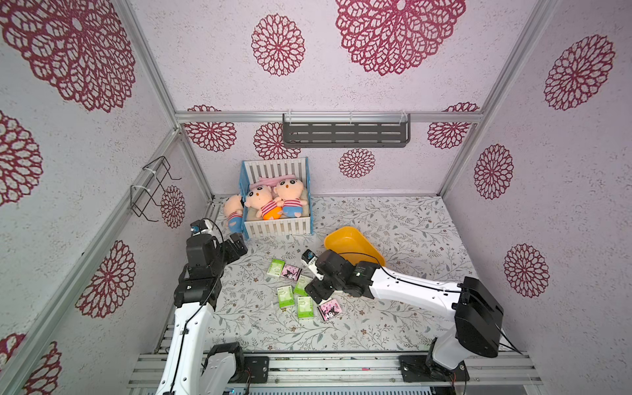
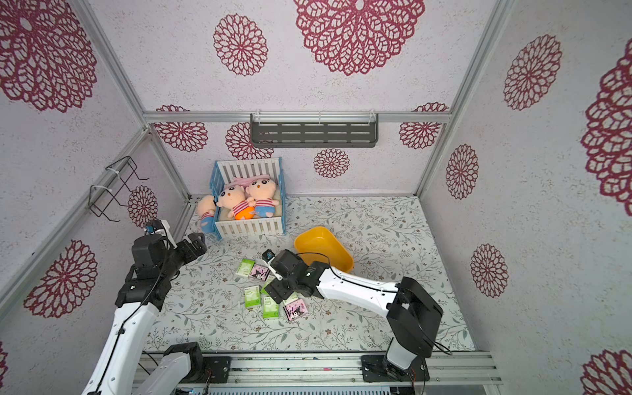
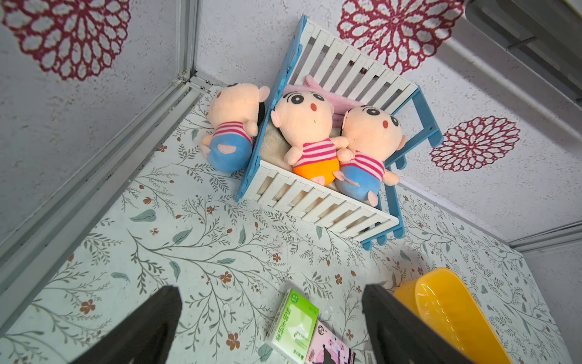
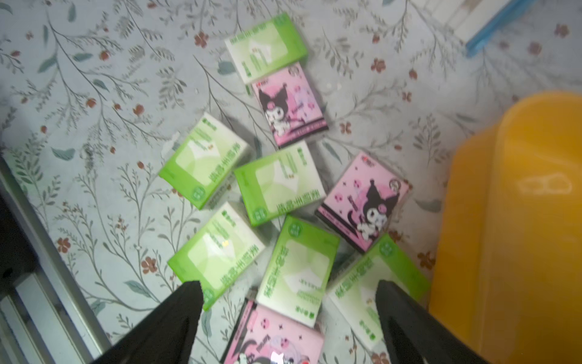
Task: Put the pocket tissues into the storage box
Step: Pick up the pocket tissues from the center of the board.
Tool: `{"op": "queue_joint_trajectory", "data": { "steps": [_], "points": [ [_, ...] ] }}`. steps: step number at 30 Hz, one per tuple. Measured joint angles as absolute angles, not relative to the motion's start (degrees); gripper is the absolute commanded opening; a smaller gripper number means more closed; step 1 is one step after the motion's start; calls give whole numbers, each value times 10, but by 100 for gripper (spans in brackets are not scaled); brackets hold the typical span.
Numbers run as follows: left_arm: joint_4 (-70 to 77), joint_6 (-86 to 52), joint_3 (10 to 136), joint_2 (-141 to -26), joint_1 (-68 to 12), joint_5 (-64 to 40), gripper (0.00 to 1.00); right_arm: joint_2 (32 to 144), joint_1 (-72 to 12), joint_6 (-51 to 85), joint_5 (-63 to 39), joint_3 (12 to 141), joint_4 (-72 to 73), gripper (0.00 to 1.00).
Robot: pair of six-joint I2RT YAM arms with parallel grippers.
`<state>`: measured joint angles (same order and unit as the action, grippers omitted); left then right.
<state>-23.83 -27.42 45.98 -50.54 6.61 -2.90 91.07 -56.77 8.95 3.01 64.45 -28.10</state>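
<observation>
1. While the right gripper (image 4: 287,285) hangs over the pocket tissues (image 4: 278,182), fingers spread wide and empty, the packets lie clustered on the table (image 1: 393,222).
2. The storage box (image 1: 345,239) sits just beside them, partly hidden by the right arm (image 1: 410,290) in both top views.
3. A slatted crate (image 1: 278,229) of dolls (image 1: 273,201) stands against the back wall (image 1: 393,171).
4. The left gripper (image 3: 270,288), fingers spread and empty, hovers near the crate.
5. Bare table stretches toward the right wall (image 1: 547,205).

I see both top views high over the table (image 1: 410,232); left wrist faces the crate (image 3: 315,205), right wrist close over pocket tissues (image 4: 280,186) all share.
</observation>
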Motion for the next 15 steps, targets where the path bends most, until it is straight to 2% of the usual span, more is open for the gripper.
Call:
{"op": "queue_joint_trajectory", "data": {
  "steps": [8,15],
  "points": [
    [-239,-281,456,-508,63,-36,97,926,-566,133,11,644,-288,79],
    [-239,-282,456,-508,63,-37,97,965,-566,149,1,661,-298,77]
  ]
}}
